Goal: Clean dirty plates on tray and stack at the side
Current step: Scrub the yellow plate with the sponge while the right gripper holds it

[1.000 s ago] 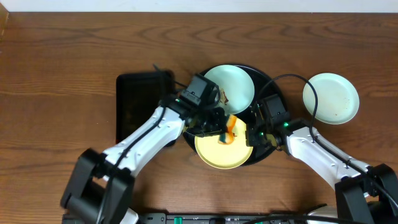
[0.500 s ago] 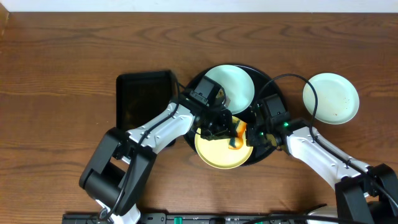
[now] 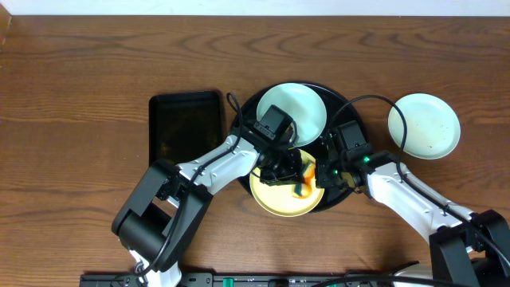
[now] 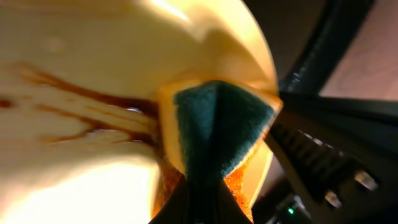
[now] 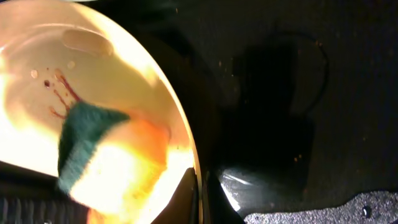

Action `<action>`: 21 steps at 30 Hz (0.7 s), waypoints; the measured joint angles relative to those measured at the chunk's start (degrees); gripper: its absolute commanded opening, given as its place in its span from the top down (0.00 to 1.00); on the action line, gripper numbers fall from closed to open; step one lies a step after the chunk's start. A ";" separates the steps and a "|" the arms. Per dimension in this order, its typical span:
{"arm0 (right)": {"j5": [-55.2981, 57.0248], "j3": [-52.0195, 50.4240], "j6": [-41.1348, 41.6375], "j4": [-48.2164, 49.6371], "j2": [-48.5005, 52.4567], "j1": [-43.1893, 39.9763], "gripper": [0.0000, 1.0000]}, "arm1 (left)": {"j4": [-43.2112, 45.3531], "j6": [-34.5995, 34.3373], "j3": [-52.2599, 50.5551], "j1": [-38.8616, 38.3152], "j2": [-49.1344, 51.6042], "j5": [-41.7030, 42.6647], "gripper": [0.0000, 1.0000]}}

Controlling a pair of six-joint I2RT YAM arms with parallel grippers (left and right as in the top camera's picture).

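Note:
A pale yellow plate (image 3: pixel 280 199) lies at the front of the round black tray (image 3: pixel 341 107), with brown smears (image 4: pixel 74 102) across its face. My left gripper (image 3: pixel 293 169) is shut on an orange sponge (image 4: pixel 217 124) with a green scrub side and presses it onto that plate near its right rim. My right gripper (image 5: pixel 200 190) is shut on the yellow plate's right rim (image 3: pixel 323 178), one finger inside and one outside. A pale blue-green plate (image 3: pixel 301 108) sits at the back of the tray. Another pale plate (image 3: pixel 424 125) rests on the table to the right.
A smaller rectangular black tray (image 3: pixel 185 131) lies left of the round one. The two arms meet closely over the yellow plate. Brown wooden table (image 3: pixel 80 80) surrounds everything. The right arm's cable (image 3: pixel 374 100) loops over the tray's back right.
My left gripper has carried the sponge rightward and slightly forward across the yellow plate, toward the right gripper. The right gripper and the plates have stayed put.

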 measured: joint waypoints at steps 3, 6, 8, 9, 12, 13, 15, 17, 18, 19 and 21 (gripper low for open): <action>-0.04 0.00 0.00 -0.44 0.04 0.04 0.99 | -1.20 0.00 0.00 0.15 -0.02 -2.56 0.92; -0.07 0.00 -0.02 -0.70 0.04 0.04 0.99 | -2.64 0.00 0.02 0.70 -0.11 -5.68 0.92; -0.09 0.00 0.00 -0.85 0.04 0.04 0.99 | -2.86 0.00 0.02 1.25 -0.22 -7.02 0.92; -0.09 0.02 -0.02 -0.92 0.04 0.04 0.99 | -2.86 0.00 0.04 1.53 -0.26 -7.45 0.92; -0.09 0.17 0.00 -1.40 0.04 0.04 0.99 | -2.84 0.00 0.11 2.82 -0.33 -8.74 0.92; -0.07 0.26 0.00 -1.57 0.04 0.07 0.99 | -2.84 0.00 0.13 3.30 -0.33 -9.03 0.92; -0.02 0.48 -0.02 -1.99 0.04 0.07 0.99 | -2.84 0.00 0.13 4.33 -0.33 -9.49 0.93; 0.00 0.55 0.00 -2.23 0.04 0.07 0.99 | -2.84 0.00 0.13 5.42 -0.33 -9.92 0.92; 0.00 0.55 0.00 -2.27 0.04 0.07 0.99 | -2.84 0.00 0.13 5.97 -0.33 -9.97 0.93; -0.02 0.57 0.00 -2.29 0.04 0.07 0.99 | -2.89 0.00 0.13 6.43 -0.33 -9.94 0.92; -0.02 0.59 0.00 -2.34 0.04 0.09 0.99 | -2.99 0.00 0.13 7.10 -0.33 -9.94 0.92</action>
